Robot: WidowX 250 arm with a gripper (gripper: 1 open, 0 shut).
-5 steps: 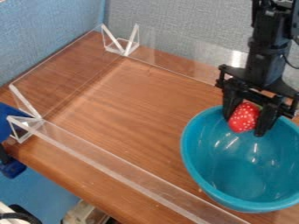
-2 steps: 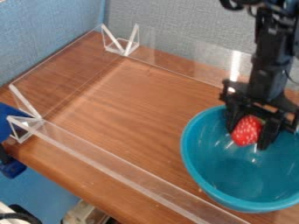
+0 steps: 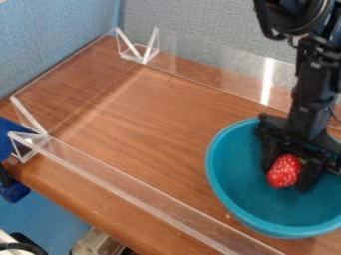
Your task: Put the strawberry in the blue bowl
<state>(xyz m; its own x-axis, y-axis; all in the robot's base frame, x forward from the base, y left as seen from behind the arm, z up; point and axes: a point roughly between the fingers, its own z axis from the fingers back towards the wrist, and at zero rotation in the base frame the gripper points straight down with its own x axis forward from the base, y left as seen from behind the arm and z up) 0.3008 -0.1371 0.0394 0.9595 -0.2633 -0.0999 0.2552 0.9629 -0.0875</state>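
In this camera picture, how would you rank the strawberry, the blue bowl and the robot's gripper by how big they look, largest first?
1. Blue bowl
2. Gripper, dark, reaching down into the bowl
3. Strawberry, at the gripper's fingertips

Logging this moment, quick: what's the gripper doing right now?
Gripper: closed on the strawberry, inside the blue bowl.

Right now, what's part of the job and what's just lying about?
Job:
- strawberry
- blue bowl
- hand, at the strawberry

Just there:
- white bracket, far edge
- white bracket, left edge
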